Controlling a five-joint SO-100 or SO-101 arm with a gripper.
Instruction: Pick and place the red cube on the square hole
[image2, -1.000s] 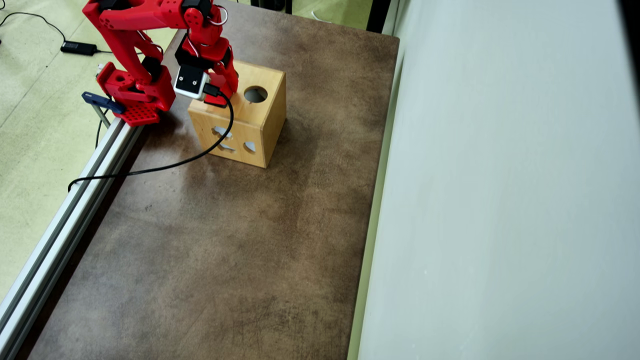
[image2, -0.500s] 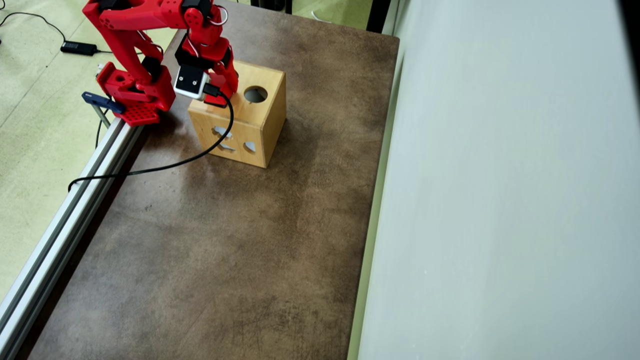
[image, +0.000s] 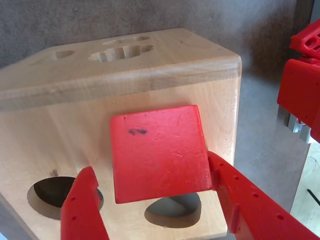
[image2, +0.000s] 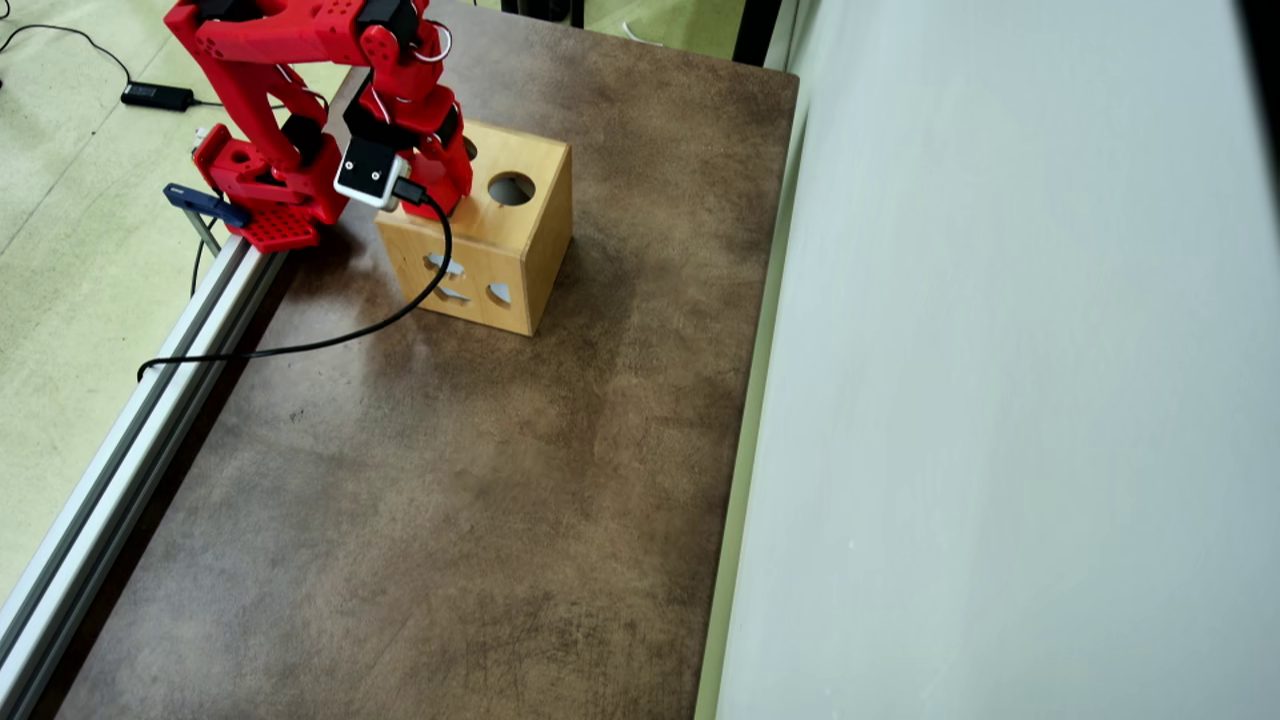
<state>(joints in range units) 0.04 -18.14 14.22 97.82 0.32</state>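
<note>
Wrist view: the gripper (image: 155, 200) is opening around the red cube (image: 159, 152) right against the wooden box (image: 125, 70), partly covering a hole. Overhead view: arm (image2: 300, 60) is leaning over the box (image2: 500, 250); cube's hidden.

A black power adapter (image2: 157, 96) lies on the pale floor beside an aluminium rail (image2: 130, 430) edging the brown table (image2: 480, 480).

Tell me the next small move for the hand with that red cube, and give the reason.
Probably line the open fingers up with the red cube and close on it again. In the wrist view it sits tilted on top of the wooden box, over an opening whose edge shows beneath it, not sunk in. The hand has one finger against the cube's right side; the left finger looks slightly apart.
</note>
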